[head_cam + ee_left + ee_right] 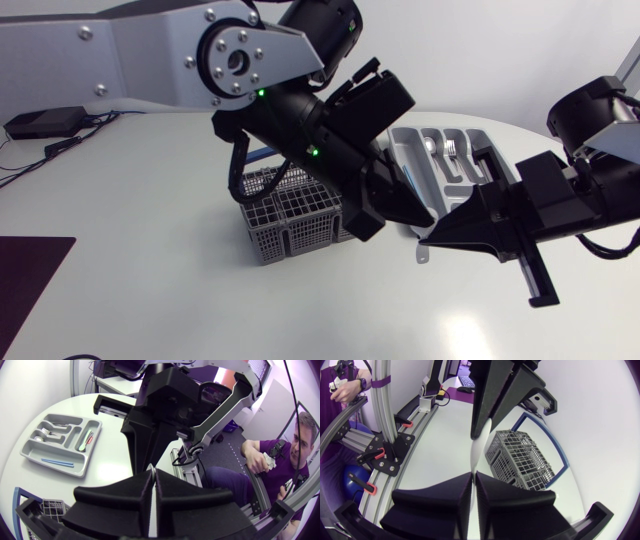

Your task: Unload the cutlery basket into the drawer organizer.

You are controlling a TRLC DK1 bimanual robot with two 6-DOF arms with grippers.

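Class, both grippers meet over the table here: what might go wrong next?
1. Both grippers seem to pinch one thin cutlery piece; if the left gripper lets go before the right gripper grips firmly, it may drop beside the basket.
2. The bulky arms meet closely, so a careless retreat could knock the basket or organizer.

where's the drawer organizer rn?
In the head view the drawer organizer lies right of centre on the table, just beyond and to the right of the cutlery basket.
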